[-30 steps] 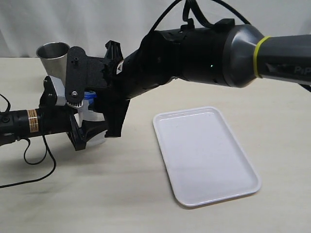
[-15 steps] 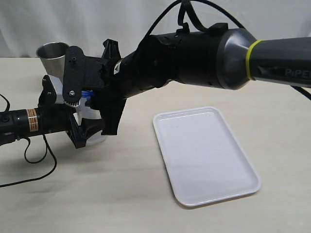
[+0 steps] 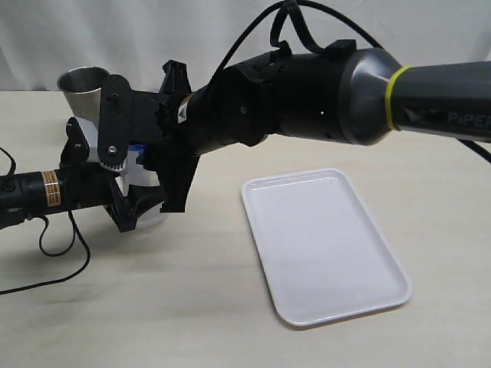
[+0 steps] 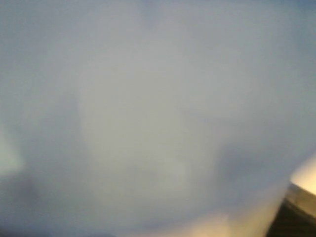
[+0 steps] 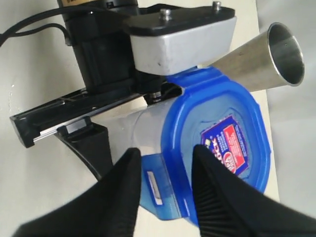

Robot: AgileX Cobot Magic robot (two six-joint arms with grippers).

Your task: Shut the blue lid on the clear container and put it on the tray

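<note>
left gripper [image 3: 142, 203]: clamped on clear container [image 5: 148, 123]
blue lid [image 5: 222, 143]: on container mouth
right gripper [image 5: 167, 153]: fingers astride lid edge, can't tell if pinching
tray [image 3: 326, 245]: well apart

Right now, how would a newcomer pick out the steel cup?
Start at the white tray, then look to the back left of the table in the exterior view. The steel cup stands there: opaque, shiny grey, flared and open-mouthed, unlike the clear container nearby.

It looked like a robot test lab: bare pale wood-grain surface [image 3: 192, 307], plain white curtain backdrop [image 3: 153, 38], loose black cables [image 3: 61, 253].
</note>
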